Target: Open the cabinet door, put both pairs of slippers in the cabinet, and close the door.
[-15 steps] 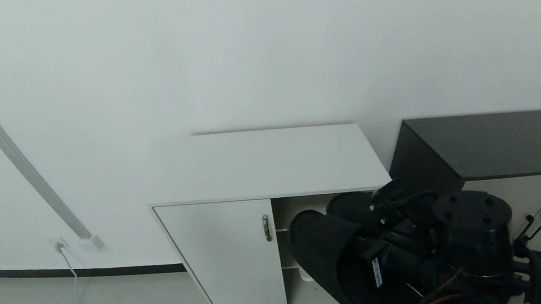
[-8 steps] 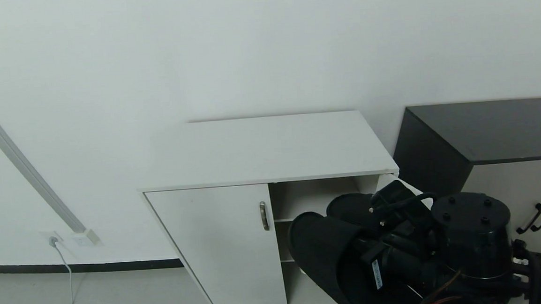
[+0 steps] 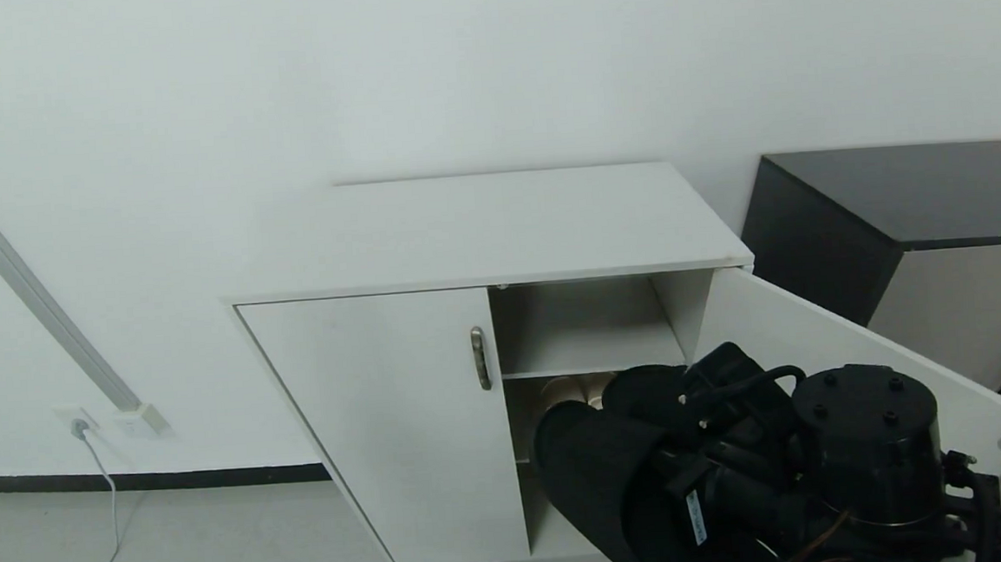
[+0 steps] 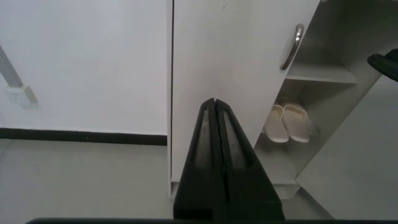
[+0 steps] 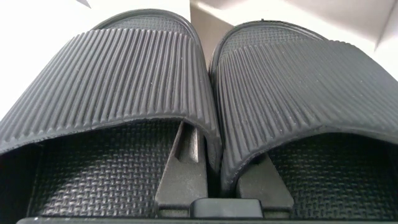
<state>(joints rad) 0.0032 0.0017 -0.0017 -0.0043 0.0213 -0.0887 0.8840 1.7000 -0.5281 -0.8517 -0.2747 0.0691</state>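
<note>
Cabinet (image 3: 497, 229), white with 2 doors, stands against a pale wall. Its left door (image 3: 370, 419) is shut and its right door (image 3: 818, 357) hangs swung wide to the robot's right, baring the shelves inside.

Over the last second the whole head view has shifted, so the camera moved, not the furniture. The cabinet top now sits higher in the picture, and more of the open compartment and the swung door shows than before.

The right hand (image 5: 217, 168) is clamped on the black slippers (image 3: 598, 457), pinching the 2 touching inner walls under the ribbed straps. It holds the pair just in front of the open side, as it did a second ago.

1 pale pair of slippers (image 4: 289, 122) already lies side by side on a shelf (image 4: 283, 149) below the top one.

The left hand (image 4: 215, 143) is empty, fingers pressed together, near the shut door.

The task looks about half done. With the opening now in fuller view, the likely next step is sliding the black pair onto a shelf, then shutting the right door.
</note>
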